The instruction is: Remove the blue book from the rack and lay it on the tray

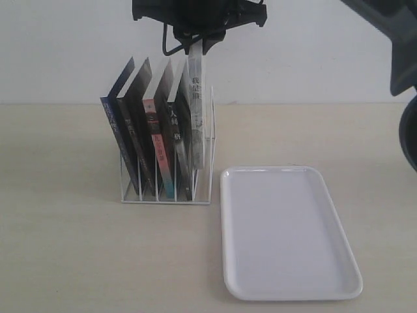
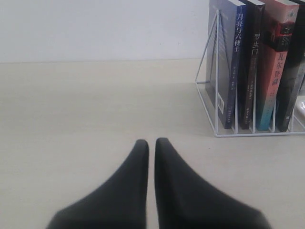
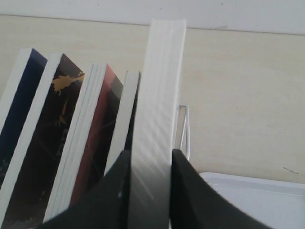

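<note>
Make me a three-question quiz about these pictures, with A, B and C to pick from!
1. Where is the tray?
A. On top of the rack
B. On the table beside the rack
C. Under the rack

2. How many books are in the rack?
A. Two
B. Five
C. Nine

3. What is the right gripper doing?
A. Squeezing a book
B. Hanging open over the tray
C. Holding a cup

Answers:
1 B: the tray lies flat on the table next to the rack.
2 B: five books stand in its slots.
3 A: the right gripper is shut on the raised book.
</note>
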Controlling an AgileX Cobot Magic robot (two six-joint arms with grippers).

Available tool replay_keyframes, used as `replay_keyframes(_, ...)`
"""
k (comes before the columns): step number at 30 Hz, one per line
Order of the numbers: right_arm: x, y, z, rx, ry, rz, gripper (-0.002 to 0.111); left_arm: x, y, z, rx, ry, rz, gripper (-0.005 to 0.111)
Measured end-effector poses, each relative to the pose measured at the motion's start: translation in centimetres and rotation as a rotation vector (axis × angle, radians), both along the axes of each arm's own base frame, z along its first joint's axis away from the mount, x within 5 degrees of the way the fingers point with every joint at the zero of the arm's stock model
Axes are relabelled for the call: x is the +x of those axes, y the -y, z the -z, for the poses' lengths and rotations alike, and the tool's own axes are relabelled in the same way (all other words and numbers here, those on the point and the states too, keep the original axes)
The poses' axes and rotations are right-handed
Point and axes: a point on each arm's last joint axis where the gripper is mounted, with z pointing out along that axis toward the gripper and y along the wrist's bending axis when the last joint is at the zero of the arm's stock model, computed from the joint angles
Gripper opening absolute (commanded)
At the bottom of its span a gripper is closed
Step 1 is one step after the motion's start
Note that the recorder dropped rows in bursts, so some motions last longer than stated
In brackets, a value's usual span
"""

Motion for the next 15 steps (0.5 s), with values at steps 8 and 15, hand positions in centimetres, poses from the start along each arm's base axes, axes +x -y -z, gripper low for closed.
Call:
replay_keyframes(8, 0.2, -0.2, 0.9, -0.013, -0.016, 0.0, 0.005, 0.0, 0.0, 0.0, 0.0, 0.0, 0.0, 0.004)
replay_keyframes(15, 0.4, -0.3, 4.0, -0.07, -0.084, 0.017, 0.005, 0.0, 0.0, 0.0, 0.0, 0.0, 0.0, 0.004)
